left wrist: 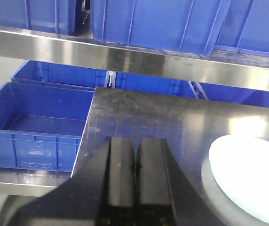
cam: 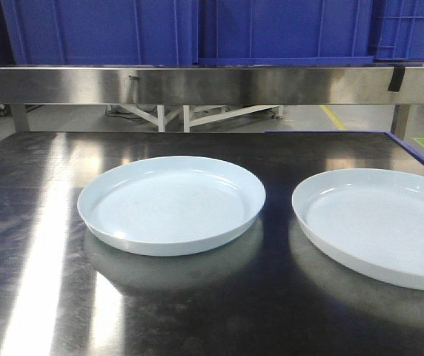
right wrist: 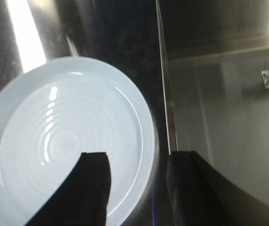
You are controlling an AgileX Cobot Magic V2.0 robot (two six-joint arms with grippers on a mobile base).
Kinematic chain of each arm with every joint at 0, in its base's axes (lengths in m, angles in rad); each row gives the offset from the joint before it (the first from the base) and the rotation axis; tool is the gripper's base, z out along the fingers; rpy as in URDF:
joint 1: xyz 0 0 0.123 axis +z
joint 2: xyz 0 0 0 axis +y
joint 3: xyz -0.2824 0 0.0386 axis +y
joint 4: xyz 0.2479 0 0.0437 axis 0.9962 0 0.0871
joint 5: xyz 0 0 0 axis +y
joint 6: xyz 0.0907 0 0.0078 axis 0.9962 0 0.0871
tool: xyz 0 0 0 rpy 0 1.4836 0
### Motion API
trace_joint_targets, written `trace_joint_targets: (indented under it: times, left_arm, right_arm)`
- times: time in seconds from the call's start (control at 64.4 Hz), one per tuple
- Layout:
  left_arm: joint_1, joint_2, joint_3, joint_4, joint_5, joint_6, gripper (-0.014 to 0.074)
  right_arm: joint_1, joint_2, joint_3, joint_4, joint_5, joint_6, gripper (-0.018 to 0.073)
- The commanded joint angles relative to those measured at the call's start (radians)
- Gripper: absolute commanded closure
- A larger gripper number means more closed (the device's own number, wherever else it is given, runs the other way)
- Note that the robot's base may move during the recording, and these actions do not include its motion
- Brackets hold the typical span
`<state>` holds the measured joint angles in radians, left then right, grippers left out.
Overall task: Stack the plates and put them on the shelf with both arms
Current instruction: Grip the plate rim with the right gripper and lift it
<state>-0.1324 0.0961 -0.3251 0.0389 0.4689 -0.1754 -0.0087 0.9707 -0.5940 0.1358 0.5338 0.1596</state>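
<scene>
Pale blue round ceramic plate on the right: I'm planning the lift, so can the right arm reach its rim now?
Likely yes. The open right pincer hangs above that pale blue round ceramic plate, one finger over its inside, the other beyond its rim, nothing in between.

Two plates (cam: 171, 208) (cam: 379, 222), one steel table (cam: 34, 297), one steel shelf (cam: 197, 83) above.

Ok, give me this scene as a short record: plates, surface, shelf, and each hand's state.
plates: left plate and right plate, side by side, apart, not stacked
surface: steel table
shelf: steel shelf behind, holding blue crates
left hand: shut, empty, short of left plate
right hand: open, empty, over right plate's rim
</scene>
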Motion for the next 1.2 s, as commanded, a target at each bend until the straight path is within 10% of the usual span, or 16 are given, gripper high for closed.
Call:
trace_joint_targets:
  times: [0.0, 0.652, 0.885, 1.18]
  left_arm:
    - [-0.001, 0.012, -0.027, 0.002, -0.081, -0.012, 0.051]
    - [-0.001, 0.012, -0.027, 0.002, -0.081, -0.012, 0.051]
    - [-0.001, 0.012, -0.025, 0.002, -0.081, -0.012, 0.051]
    - [-0.001, 0.012, -0.025, 0.002, -0.081, -0.012, 0.051]
  right_arm:
    - [-0.003, 0.057, -0.05, -0.004, -0.063, -0.009, 0.0146]
    - [-0.003, 0.432, -0.167, -0.01, -0.056, -0.009, 0.0154]
    - [-0.003, 0.423, -0.168, -0.019, -0.057, -0.009, 0.0561]
    - [-0.003, 0.337, -0.213, -0.082, -0.047, -0.009, 0.0541]
